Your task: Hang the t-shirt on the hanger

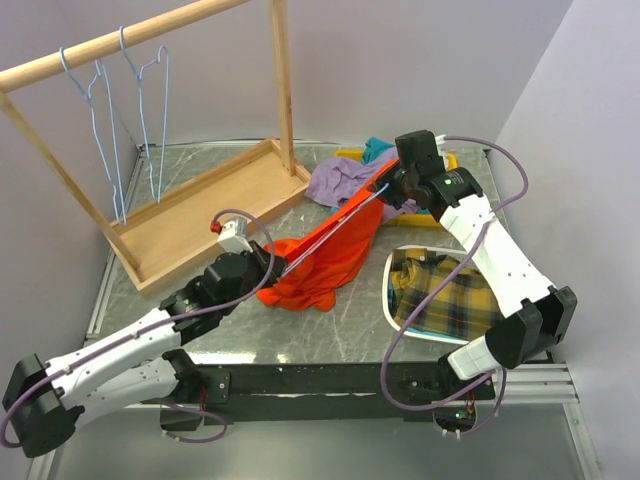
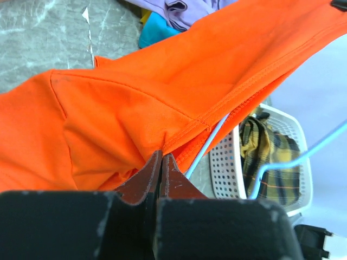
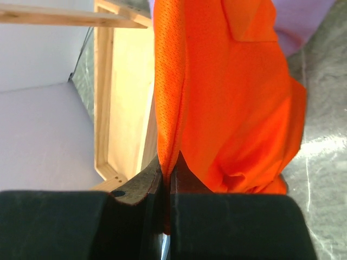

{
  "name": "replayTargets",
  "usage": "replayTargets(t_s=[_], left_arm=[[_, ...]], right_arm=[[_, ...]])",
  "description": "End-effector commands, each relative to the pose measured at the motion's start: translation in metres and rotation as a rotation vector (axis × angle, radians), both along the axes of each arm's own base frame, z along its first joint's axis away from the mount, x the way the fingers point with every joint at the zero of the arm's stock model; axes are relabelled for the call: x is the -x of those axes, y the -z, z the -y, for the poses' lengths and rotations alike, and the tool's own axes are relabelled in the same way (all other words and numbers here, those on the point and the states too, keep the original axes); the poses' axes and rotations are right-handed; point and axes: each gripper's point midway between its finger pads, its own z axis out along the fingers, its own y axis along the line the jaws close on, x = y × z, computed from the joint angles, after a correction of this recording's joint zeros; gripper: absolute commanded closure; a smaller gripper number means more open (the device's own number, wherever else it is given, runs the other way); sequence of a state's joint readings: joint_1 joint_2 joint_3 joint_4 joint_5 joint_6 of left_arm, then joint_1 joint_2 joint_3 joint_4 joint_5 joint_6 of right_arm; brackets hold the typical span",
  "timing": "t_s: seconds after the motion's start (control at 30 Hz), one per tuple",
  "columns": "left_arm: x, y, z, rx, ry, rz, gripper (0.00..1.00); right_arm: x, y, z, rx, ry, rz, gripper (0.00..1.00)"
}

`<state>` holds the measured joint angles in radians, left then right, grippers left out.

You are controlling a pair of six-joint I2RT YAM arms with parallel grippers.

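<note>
t-shirt point(image 1: 322, 262): bright orange fine-knit cloth, stitched hems, stretched between both arms, lower folds sagging onto the grey marbled table point(image 1: 345, 330) | hanger point(image 1: 336, 231): thin light-blue wire lying along the stretched edge | left gripper point(image 2: 161, 160): fingers pressed together on a hem fold | right gripper point(image 3: 169, 162): fingers pinching the opposite edge

The t-shirt point(image 1: 322, 262) stretches across mid-bench point(image 1: 350, 330), with the hanger point(image 1: 335, 231) along its upper edge. Left of the t-shirt stands the rack point(image 1: 200, 215), two spare hangers point(image 1: 107, 150) on its rail. Behind the t-shirt is a clothes heap point(image 1: 340, 180). Right of it is a basket point(image 1: 388, 290) holding a cloth point(image 1: 450, 295).
</note>
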<state>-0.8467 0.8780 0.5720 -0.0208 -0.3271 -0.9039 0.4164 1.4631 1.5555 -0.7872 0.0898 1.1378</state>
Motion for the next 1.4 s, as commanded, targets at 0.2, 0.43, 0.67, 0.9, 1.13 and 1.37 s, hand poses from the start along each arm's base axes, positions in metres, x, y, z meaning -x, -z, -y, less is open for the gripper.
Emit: replayTargets(t_s=[0.2,0.43,0.67,0.9,1.13,1.37], left_arm=[[0.028,0.027,-0.023,-0.024,-0.04,-0.058,0.99],[0.038,0.017,-0.028,-0.012,-0.025,-0.06,0.99],[0.047,-0.012,-0.041,0.03,-0.032,-0.04,0.99],[0.051,-0.061,-0.037,0.096,-0.003,-0.015,0.99],[0.045,-0.116,-0.021,0.184,0.021,0.034,0.99],[0.019,-0.151,0.009,0.163,0.022,0.057,0.99]], right_arm=[[-0.025,-0.04,0.025,-0.029,0.184,0.09,1.0],[-0.027,-0.042,0.042,0.006,0.25,0.108,1.0],[-0.032,-0.04,0.046,0.032,0.268,0.111,1.0],[-0.028,-0.046,0.034,0.022,0.298,0.118,1.0],[-0.02,-0.072,-0.001,-0.042,0.306,0.144,1.0],[-0.015,-0.082,-0.053,-0.096,0.227,0.123,1.0]])
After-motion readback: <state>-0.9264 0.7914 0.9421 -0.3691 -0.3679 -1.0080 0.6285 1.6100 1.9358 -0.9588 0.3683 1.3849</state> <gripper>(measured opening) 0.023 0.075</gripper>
